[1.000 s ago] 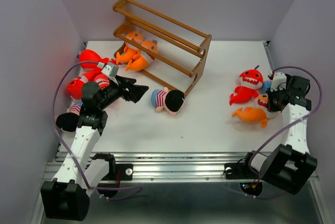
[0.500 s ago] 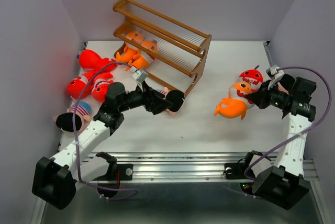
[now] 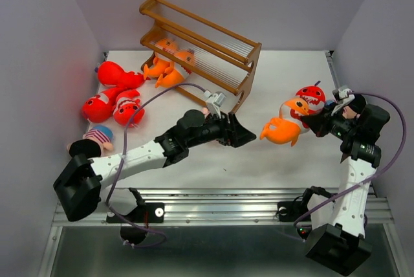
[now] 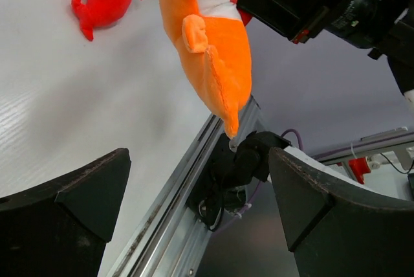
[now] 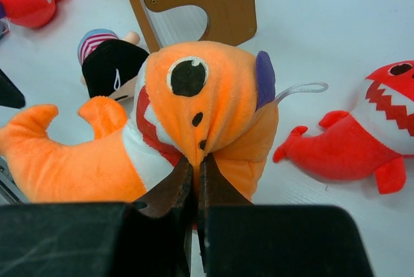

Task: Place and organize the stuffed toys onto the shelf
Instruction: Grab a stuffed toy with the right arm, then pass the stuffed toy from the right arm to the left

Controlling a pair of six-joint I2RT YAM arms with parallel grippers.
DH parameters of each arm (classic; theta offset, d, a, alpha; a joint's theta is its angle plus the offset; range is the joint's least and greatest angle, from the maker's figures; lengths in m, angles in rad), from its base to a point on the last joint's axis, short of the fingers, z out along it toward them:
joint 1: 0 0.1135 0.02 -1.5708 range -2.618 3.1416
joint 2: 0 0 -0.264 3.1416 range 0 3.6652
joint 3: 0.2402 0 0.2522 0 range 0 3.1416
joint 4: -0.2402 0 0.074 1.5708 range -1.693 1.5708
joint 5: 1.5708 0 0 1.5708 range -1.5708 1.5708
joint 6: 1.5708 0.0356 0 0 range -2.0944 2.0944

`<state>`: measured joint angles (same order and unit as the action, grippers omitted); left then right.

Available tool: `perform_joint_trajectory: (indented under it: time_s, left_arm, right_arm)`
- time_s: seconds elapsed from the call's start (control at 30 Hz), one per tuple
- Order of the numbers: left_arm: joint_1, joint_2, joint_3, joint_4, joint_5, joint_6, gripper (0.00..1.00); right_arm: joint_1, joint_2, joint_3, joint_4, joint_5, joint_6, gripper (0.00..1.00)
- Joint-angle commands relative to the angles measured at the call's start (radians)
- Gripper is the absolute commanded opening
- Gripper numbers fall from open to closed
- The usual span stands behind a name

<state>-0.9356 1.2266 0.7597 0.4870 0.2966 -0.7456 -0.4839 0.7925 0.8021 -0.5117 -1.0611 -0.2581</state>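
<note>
My right gripper (image 3: 312,122) is shut on the head of an orange shark (image 3: 283,128) and holds it above the table, right of centre. In the right wrist view the shut fingertips (image 5: 197,164) pinch the shark's (image 5: 194,102) snout. My left gripper (image 3: 238,136) is open and empty, stretched out toward that shark; it hangs ahead in the left wrist view (image 4: 213,50), between the wide-apart fingers (image 4: 71,193). A striped doll (image 5: 107,63) lies by the shelf, mostly hidden under my left arm from above. The wooden shelf (image 3: 200,44) holds two orange toys (image 3: 169,63) on its bottom tier.
A red shark (image 3: 311,96) lies on the table by my right gripper. Three red sharks (image 3: 110,92) and another doll (image 3: 90,142) lie at the left edge. Grey walls close in both sides. The metal rail (image 3: 220,202) runs along the front.
My left arm has swung from the left toys across to the middle, over the doll. My right gripper has lifted the orange shark off the table and carried it left.
</note>
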Motion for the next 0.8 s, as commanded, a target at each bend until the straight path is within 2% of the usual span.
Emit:
perform_joint_trajectory:
  time_s: [0.0, 0.33, 0.5, 0.63, 0.67, 0.77]
  left_arm:
    - [-0.061, 0.089, 0.136, 0.012, -0.102, -0.008, 0.99]
    - [-0.135, 0.283, 0.328, -0.123, -0.189, 0.081, 0.99]
    - [-0.173, 0.353, 0.401, -0.221, -0.255, 0.120, 0.97]
    - [-0.192, 0.395, 0.447, -0.245, -0.286, 0.132, 0.93]
    - [-0.193, 0.410, 0.455, -0.248, -0.286, 0.132, 0.87]
    - [-0.196, 0.432, 0.483, -0.252, -0.321, 0.132, 0.82]
  right_arm:
    - [0.001, -0.044, -0.018, 0.053, -0.002, 0.006, 0.01]
    - [0.001, -0.110, -0.072, 0.082, 0.016, 0.031, 0.01]
    - [0.001, -0.141, -0.087, 0.125, 0.092, 0.069, 0.01]
    - [0.001, -0.153, -0.096, 0.153, 0.110, 0.099, 0.01]
    - [0.001, -0.156, -0.099, 0.159, 0.125, 0.111, 0.01]
    - [0.001, -0.156, -0.118, 0.173, 0.148, 0.126, 0.01]
